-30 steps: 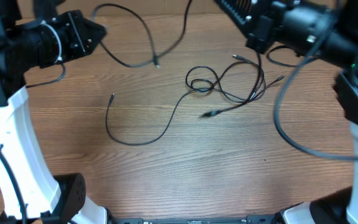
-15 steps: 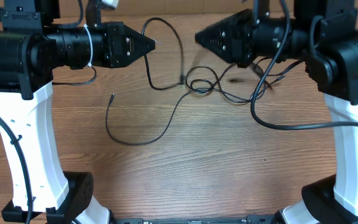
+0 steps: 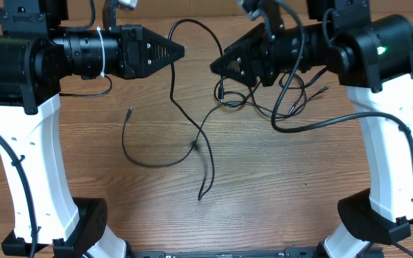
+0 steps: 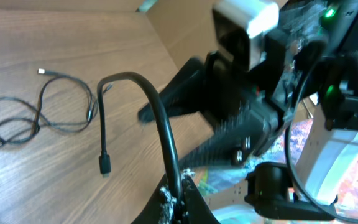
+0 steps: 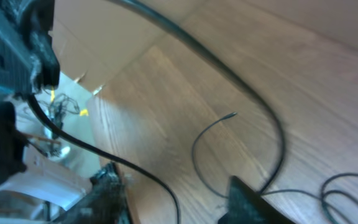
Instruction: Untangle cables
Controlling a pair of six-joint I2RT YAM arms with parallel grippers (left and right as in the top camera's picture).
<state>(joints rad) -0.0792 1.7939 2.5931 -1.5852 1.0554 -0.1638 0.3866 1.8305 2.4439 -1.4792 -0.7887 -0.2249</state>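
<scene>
Two grippers face off above the wooden worktop: the left gripper pinches one black cable, which arcs up then trails to the worktop's centre, while the right gripper hangs jaws apart. A second cable curves left of centre toward a knotted bundle near the far edge.

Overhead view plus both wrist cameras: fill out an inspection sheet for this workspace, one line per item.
Surface: wood-grain table.
Job's things: held cable hangs from the left gripper toward the table front; tangled cables lie below the right gripper; one strand trails left and crosses the held cable.
Clutter: nothing seen.
Grippers: left gripper shut on the held cable; right gripper open, gripping nothing that shows.
Cables: thick arm wire loops off the right arm over the table.
Surroundings: white arm posts on both sides.
</scene>
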